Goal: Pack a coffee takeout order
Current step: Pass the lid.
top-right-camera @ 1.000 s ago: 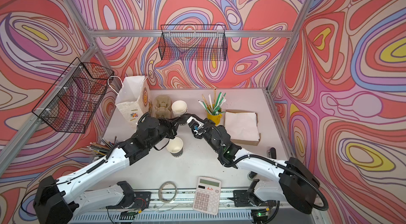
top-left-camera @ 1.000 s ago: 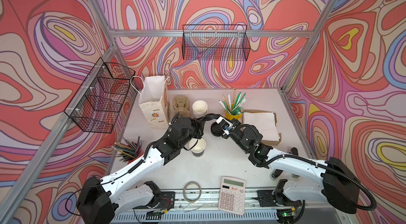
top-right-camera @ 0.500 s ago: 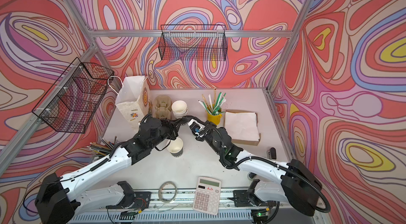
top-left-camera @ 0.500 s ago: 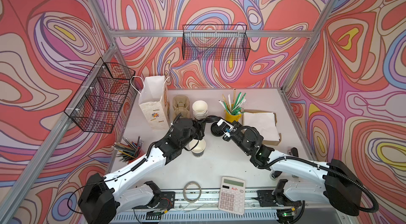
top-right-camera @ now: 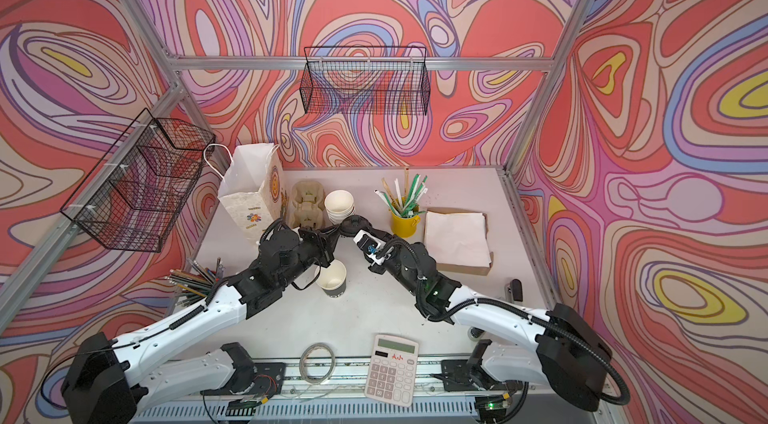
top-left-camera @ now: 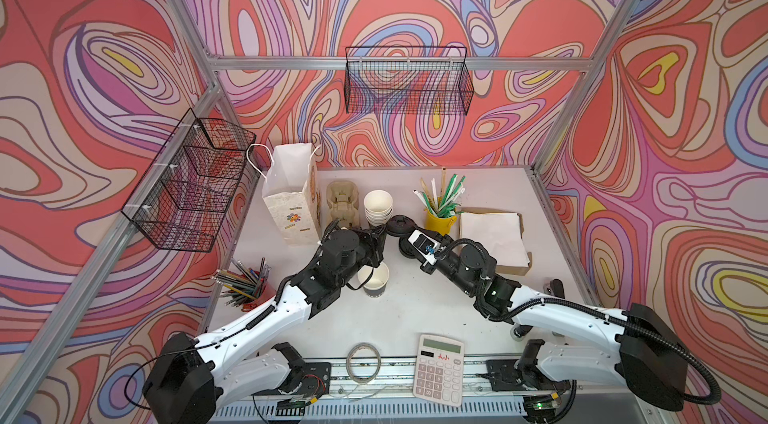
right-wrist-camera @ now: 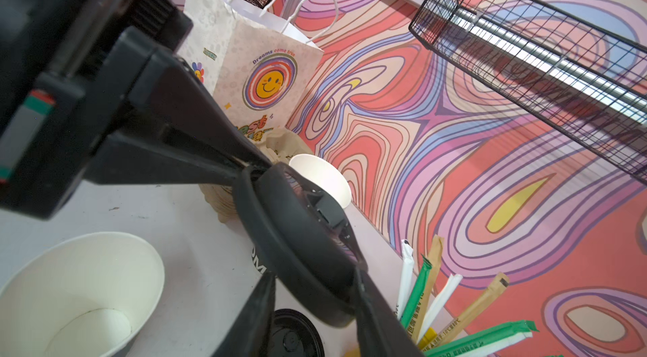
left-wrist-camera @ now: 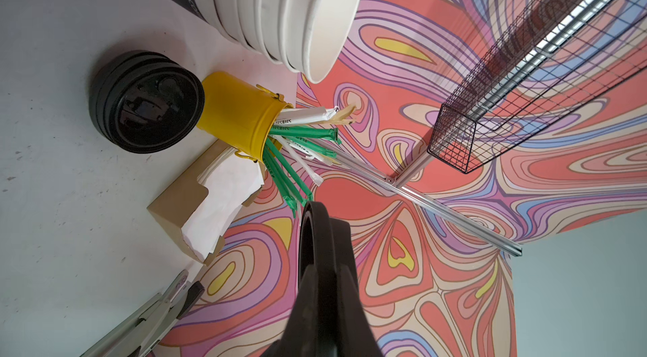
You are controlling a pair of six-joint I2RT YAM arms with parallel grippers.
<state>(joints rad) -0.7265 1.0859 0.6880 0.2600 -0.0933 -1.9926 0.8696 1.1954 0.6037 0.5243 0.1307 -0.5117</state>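
A black lid (top-left-camera: 400,223) (right-wrist-camera: 290,218) hangs in the air behind the black paper cup (top-left-camera: 374,278) (top-right-camera: 332,276), which stands open and lidless mid-table. My left gripper (top-left-camera: 384,230) (left-wrist-camera: 327,288) is shut on the lid's rim; the lid (left-wrist-camera: 315,229) shows edge-on there. My right gripper (top-left-camera: 406,235) (right-wrist-camera: 315,278) is open, its fingers straddling the lid's other side. The tan carrier (top-left-camera: 343,203) and the white printed bag (top-left-camera: 293,197) (right-wrist-camera: 252,68) stand at the back left.
A stack of white-lined cups (top-left-camera: 378,206) and a yellow pot of straws (top-left-camera: 439,220) stand behind the grippers. Spare black lids (left-wrist-camera: 145,101) lie under the right gripper. Napkins in a box (top-left-camera: 494,235) sit right, a pencil cup (top-left-camera: 245,284) left, a calculator (top-left-camera: 439,368) and a tape roll (top-left-camera: 364,361) in front.
My right gripper's jaws have opened off the lid. The left gripper keeps its pinch on the rim, and both arms stay nearly where they were.
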